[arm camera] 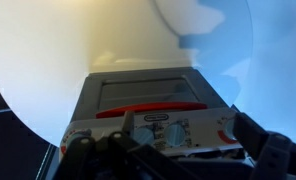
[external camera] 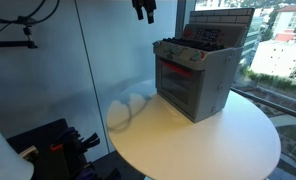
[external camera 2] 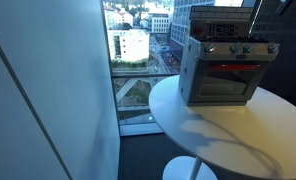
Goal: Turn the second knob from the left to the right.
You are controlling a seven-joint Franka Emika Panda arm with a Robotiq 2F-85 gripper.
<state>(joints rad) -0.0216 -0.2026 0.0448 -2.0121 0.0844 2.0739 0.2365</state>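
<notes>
A grey toy oven [external camera: 195, 75] with a red door handle stands on the round white table [external camera: 218, 140], near its far edge; it shows in both exterior views [external camera 2: 223, 70]. A row of knobs [external camera: 180, 54] runs along its top front panel. In the wrist view I look down on that panel [arm camera: 153, 132], where pale round knobs [arm camera: 176, 132] show and the leftmost part is hidden behind a finger. My gripper [external camera: 144, 11] hangs high above the table, to the side of the oven and apart from it. Its fingers [arm camera: 166, 140] are spread open and hold nothing.
Tall windows with a city view stand close behind the table [external camera 2: 138, 60]. Black equipment [external camera: 58, 145] sits low beside the table. The table [external camera 2: 218, 125] has a curved edge and a single pedestal foot [external camera 2: 188, 170].
</notes>
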